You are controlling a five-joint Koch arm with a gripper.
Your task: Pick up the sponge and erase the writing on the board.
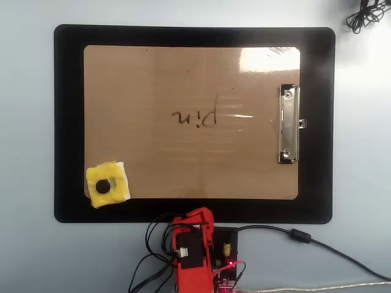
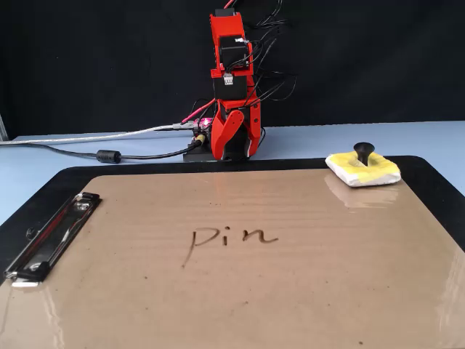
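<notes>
The sponge [image 1: 108, 185] [image 2: 363, 169], a small yellow pad with a black knob, lies on the board's corner, at lower left in the overhead view and far right in the fixed view. The writing [image 1: 195, 116] [image 2: 231, 238], dark letters "pin", sits mid-board. The tan glossy board [image 1: 153, 79] [image 2: 290, 291] lies flat on a black mat. My red gripper [image 1: 204, 221] [image 2: 237, 149] hangs folded over the arm's base, beyond the mat's edge, well apart from the sponge. Its jaws look shut with nothing between them.
A silver clip [image 1: 288, 124] [image 2: 51, 236] holds one short side of the board. The black mat [image 1: 67, 122] [image 2: 436, 174] frames it. Cables [image 1: 305, 237] [image 2: 109, 155] trail from the arm's base across the pale table. Another cable bundle [image 1: 366, 15] lies at a far corner.
</notes>
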